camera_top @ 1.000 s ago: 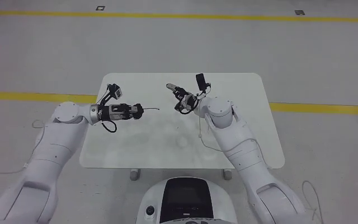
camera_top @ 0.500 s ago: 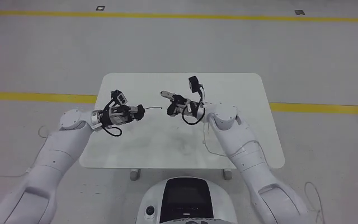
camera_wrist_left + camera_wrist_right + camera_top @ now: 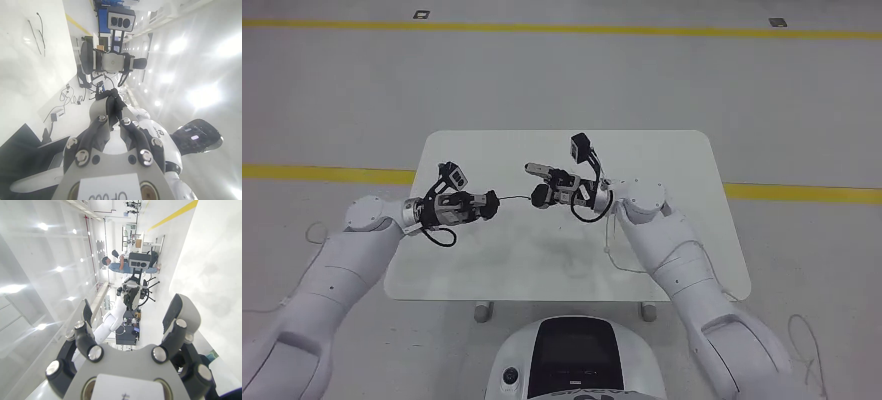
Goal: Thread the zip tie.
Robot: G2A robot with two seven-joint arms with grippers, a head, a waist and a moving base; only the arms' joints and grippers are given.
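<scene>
One zip tie [image 3: 508,198] is in play, and you have it pinched in the left gripper [image 3: 485,203], whose fingers are closed tight on one end of it. In the left wrist view that same grip [image 3: 114,108] shows the black strap [image 3: 111,93] sticking out past the fingertips. It hangs in the air above the middle of the white table [image 3: 542,262], and its free end points across the table toward your other arm.

Your right gripper [image 3: 534,186] sits over the table's middle too, just beside that free end but apart from it. Its own camera shows the pincer [image 3: 132,308] spread wide with nothing between the pads.

By my reading, the pickup is done and the threading is not. I see no loop, and the tip is not fed through any head. You have yet to take the free end, bend it round and push it in. Which end you hold is too small to tell.

Some loose zip ties [image 3: 38,37] lie flat on the table top.

As for writing, a white sticker [image 3: 108,186] with dark print sits on the left gripper's base plate, cut off at the edge. The tie itself shows no print.
</scene>
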